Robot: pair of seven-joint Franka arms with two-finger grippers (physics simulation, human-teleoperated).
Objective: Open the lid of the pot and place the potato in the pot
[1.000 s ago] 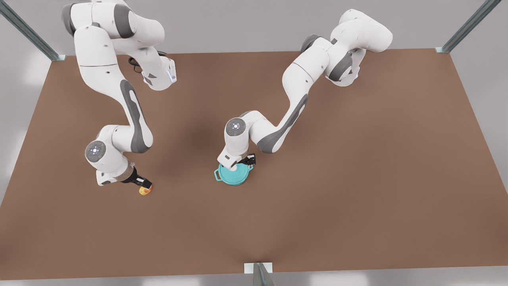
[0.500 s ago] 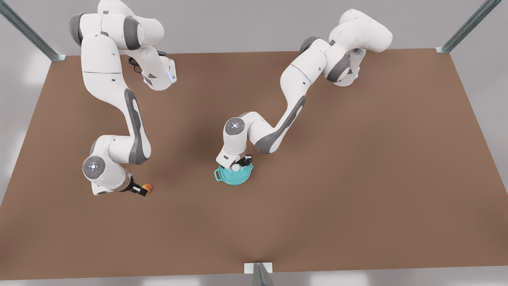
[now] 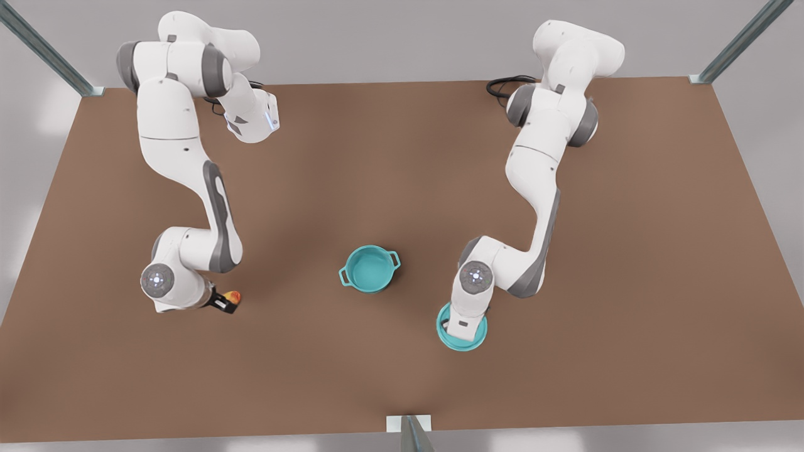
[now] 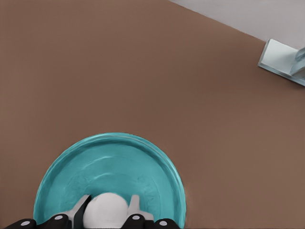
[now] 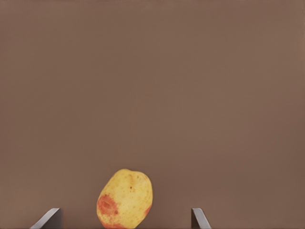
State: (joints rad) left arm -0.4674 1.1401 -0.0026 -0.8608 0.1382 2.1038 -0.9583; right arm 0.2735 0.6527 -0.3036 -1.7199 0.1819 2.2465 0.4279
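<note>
Two grippers are engaged, one on each task item. Positions below are referenced to the pot (image 3: 370,269), which stands uncovered on the brown table (image 3: 628,251), its teal interior exposed and empty.

Left gripper (image 4: 109,215): fingers clamped on the white knob (image 4: 106,211) at the centre of the pot lid (image 4: 114,171). In the front view the lid (image 3: 461,339) sits on the pot's right side and nearer the camera, well apart from it, under this arm's wrist. Whether it rests on the table or hangs just above cannot be determined.

Right gripper (image 5: 125,217): fingers spread wide, one on either side of the potato (image 5: 125,199), neither touching it. In the front view the potato (image 3: 233,295) lies on the table well apart from the pot, on its left side, just beside the gripper (image 3: 225,304).

Handling notes (assessment):
1. The potato appears small, rigid and rounded, likely light. A curved skin can roll or squirt out from flat pads, so close across its narrow middle, centred, not near an end.
2. The lid appears stiff and flat. The knob is the correct hold, although a single central grip permits tilt.
3. The pot is small and probably light. A loop handle (image 3: 394,258) struck during release could shift it, so approach from above the opening.

Step in hand: lid removal appears complete; grasping the potato is not yet done.
</note>
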